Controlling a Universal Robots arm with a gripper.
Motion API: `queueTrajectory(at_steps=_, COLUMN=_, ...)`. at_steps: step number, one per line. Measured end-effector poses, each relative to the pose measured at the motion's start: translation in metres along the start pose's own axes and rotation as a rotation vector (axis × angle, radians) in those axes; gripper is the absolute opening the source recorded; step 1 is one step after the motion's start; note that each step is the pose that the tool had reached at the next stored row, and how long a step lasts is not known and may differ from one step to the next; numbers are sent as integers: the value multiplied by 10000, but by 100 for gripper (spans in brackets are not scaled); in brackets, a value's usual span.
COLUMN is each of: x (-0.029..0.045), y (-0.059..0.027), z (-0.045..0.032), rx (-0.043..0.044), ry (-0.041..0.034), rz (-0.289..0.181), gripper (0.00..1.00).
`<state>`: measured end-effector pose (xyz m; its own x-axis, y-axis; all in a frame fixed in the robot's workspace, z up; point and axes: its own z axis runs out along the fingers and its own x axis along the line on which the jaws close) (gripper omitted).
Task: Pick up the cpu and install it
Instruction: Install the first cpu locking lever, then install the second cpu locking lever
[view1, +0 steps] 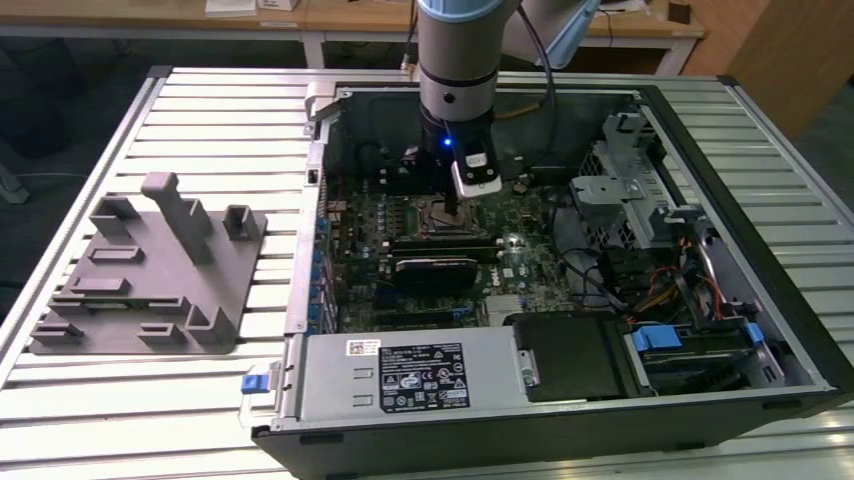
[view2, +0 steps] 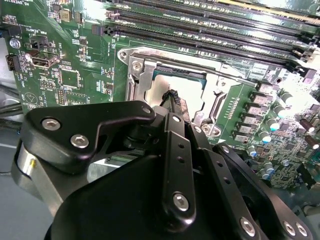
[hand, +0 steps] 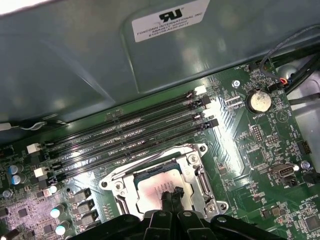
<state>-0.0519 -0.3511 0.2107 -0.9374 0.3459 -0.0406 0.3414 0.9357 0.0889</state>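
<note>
The cpu (hand: 152, 184) is a silvery-grey square chip lying flat inside the open metal socket (hand: 194, 167) of the green motherboard (hand: 260, 145). In the second wrist view the cpu (view2: 181, 78) also sits in the socket (view2: 136, 75). My gripper (hand: 170, 193) is shut, its two thin black fingertips pressed together directly over the chip's top plate, touching it or just above it. The same closed tips (view2: 173, 99) have nothing held between them. In the exterior view my gripper (view1: 458, 210) reaches down into the open computer case (view1: 747, 300) at the socket.
Black memory slots (hand: 125, 135) run beside the socket. A grey plastic tray with upright posts (view1: 147, 270) lies on the slatted table on the exterior view's left. A power supply (view1: 407, 375), drive bays and cables (view1: 627, 270) crowd the case.
</note>
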Motion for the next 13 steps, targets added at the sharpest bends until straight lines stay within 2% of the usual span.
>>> queueTrajectory(at_steps=13, x=-13, y=-35, z=-9, rx=3, ry=1, rz=0, gripper=11)
